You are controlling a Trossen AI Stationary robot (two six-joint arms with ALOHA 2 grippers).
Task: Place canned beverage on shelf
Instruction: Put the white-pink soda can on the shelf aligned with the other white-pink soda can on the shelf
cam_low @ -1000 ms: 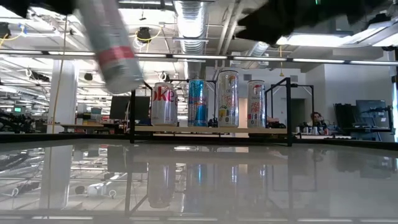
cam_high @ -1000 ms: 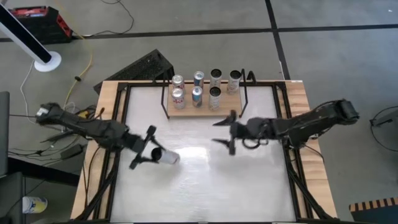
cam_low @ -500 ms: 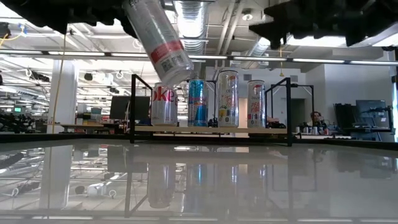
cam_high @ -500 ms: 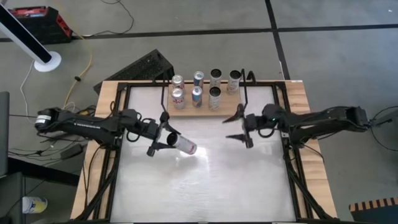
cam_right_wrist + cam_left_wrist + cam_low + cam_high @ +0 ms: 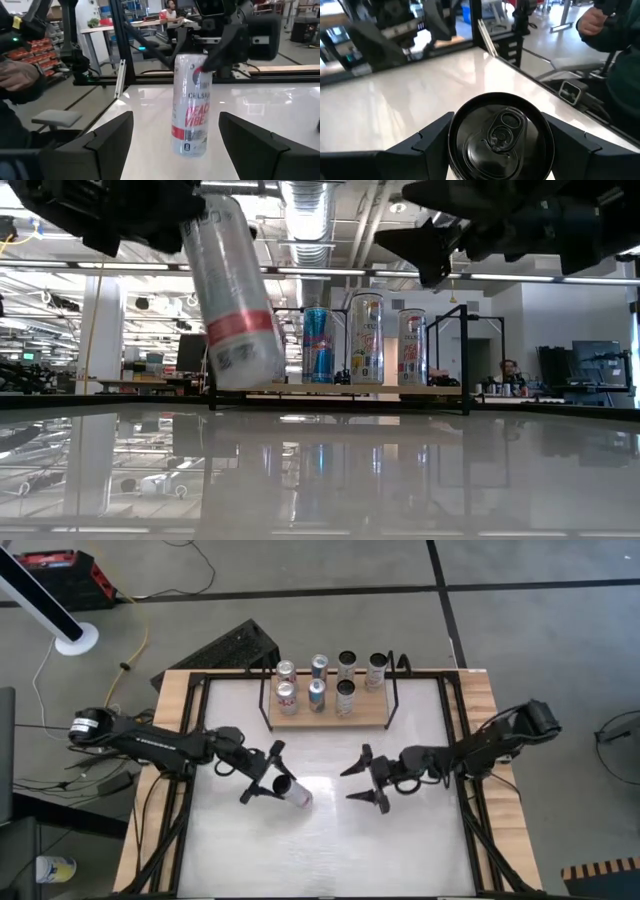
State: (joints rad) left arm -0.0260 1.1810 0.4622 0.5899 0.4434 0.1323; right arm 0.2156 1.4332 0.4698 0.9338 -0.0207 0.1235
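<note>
A white can with a red band (image 5: 293,792) is held by my left gripper (image 5: 262,774) over the table's middle left. It also shows in the low view (image 5: 230,300) and in the right wrist view (image 5: 191,107). My right gripper (image 5: 346,786) is open and empty to the can's right, with its fingers pointing at the can. The shelf (image 5: 366,717), a light-wood board in a black wire frame, stands at the table's far edge with several cans upright on it. My left gripper pinches the can between its two fingers (image 5: 420,145), on the sides just below its black top end (image 5: 500,132). The fingers come from the table's left, slanting down. The can hangs below them, clear of the table and nearly upright, with its top leaning toward the table's left.
A black metal frame (image 5: 190,730) runs around the white tabletop. A black crate (image 5: 235,645) lies on the floor beyond the far left corner. A person's hand shows beyond the table in the right wrist view (image 5: 20,80). Bare tabletop lies toward the near edge.
My left gripper has carried the can toward the table's right, then a little toward the near edge and down. The can, steeply tilted half a second ago, now hangs nearly upright. My right gripper went toward the far right, then came back toward the near edge, staying open.
</note>
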